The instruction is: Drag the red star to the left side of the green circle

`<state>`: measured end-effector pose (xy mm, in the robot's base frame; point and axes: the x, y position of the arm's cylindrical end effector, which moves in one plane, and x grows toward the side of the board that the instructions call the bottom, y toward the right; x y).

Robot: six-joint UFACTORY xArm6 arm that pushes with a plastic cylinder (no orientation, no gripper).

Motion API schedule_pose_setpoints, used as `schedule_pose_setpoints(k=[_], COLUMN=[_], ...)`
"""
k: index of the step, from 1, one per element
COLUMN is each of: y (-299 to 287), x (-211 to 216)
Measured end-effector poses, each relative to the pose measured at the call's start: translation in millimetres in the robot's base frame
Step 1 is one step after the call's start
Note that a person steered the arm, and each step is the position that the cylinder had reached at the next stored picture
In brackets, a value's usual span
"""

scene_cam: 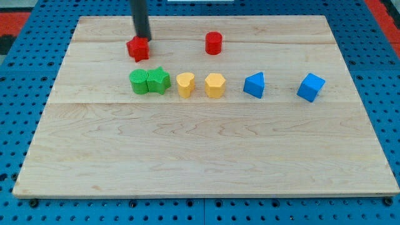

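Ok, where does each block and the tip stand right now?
tip: touching red star's top edge
red star: above green pair, not yet left of it
green circle: touching green star
green star: right of circle
red cylinder: alone, upright
yellow blocks: apart
blue blocks: apart

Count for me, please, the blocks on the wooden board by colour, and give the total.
Red: 2, the red star at my tip and the red cylinder.
Green: 2, the green circle and the green star.
Yellow: 2, and.
Blue: 2, and.
Total: 8.
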<state>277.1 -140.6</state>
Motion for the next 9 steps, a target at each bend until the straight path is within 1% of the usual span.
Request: schedule_pose_setpoints(k=[1, 2, 3, 4, 5, 6, 7, 8, 9], y=[-35, -35, -4, 3, -12, -25, -31, 19, 77], x=[5, -18, -33, 11, 65, 86, 59, 12, -55])
